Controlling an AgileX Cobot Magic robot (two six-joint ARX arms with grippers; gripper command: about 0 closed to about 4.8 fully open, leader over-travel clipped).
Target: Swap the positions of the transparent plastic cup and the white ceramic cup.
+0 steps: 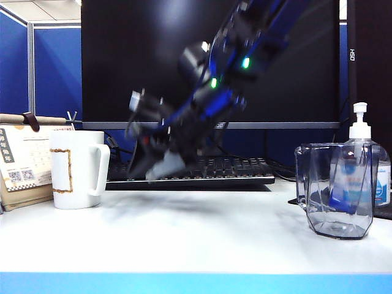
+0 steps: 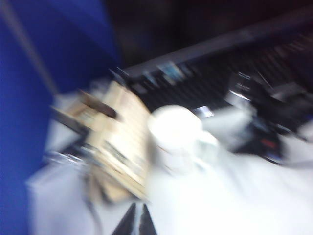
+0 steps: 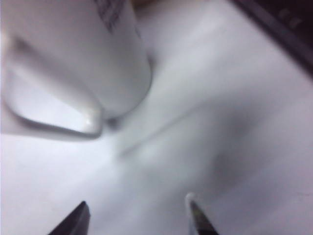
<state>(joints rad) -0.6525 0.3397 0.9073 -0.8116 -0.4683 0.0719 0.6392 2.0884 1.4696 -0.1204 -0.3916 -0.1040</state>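
White ceramic cup (image 1: 75, 169) upright, handle toward wide-spread right fingers (image 3: 139, 218); left fingers (image 2: 136, 221) together.

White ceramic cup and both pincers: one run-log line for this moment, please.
right pincer: open, empty, near white ceramic cup | left pincer: shut, empty, above table | transparent plastic cup: right side | swap: done
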